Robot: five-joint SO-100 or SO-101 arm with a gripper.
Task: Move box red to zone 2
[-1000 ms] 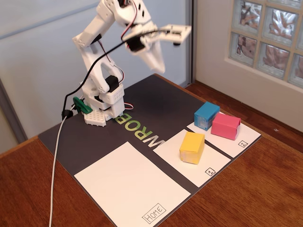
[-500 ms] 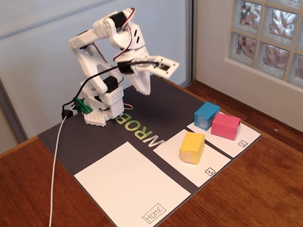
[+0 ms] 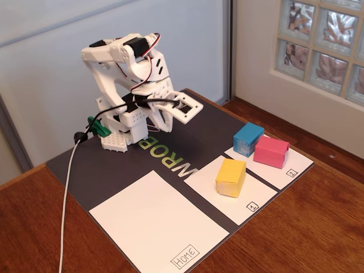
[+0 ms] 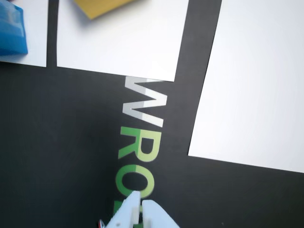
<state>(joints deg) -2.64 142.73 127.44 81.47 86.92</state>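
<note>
Red box: the pinkish-red box (image 3: pixel 271 152) sits right of centre in the fixed view, on the white panel marked "2" (image 3: pixel 293 165), nobody holding it.
Blue box: the blue box (image 3: pixel 248 139) stands just beside the red one, on its upper-left side, at the far end of the same panel; in the wrist view only its corner (image 4: pixel 10 29) shows at the upper left edge.
Yellow box: the yellow box (image 3: pixel 230 177) rests on the neighbouring panel marked "1" (image 3: pixel 245 197), lower left of the red box and apart from it.
Home panel: the large white sheet labelled "HOME" (image 3: pixel 156 224) fills the lower centre of the fixed view.
Mat: the dark mat (image 3: pixel 193 128) with green and white lettering lies under all three panels.
Arm: the white arm (image 3: pixel 122 74) is folded low over its base in the upper left.
Gripper: the gripper (image 4: pixel 141 205) points down at the mat's lettering, fingers together, clamped on nothing, well away from the boxes.
</note>
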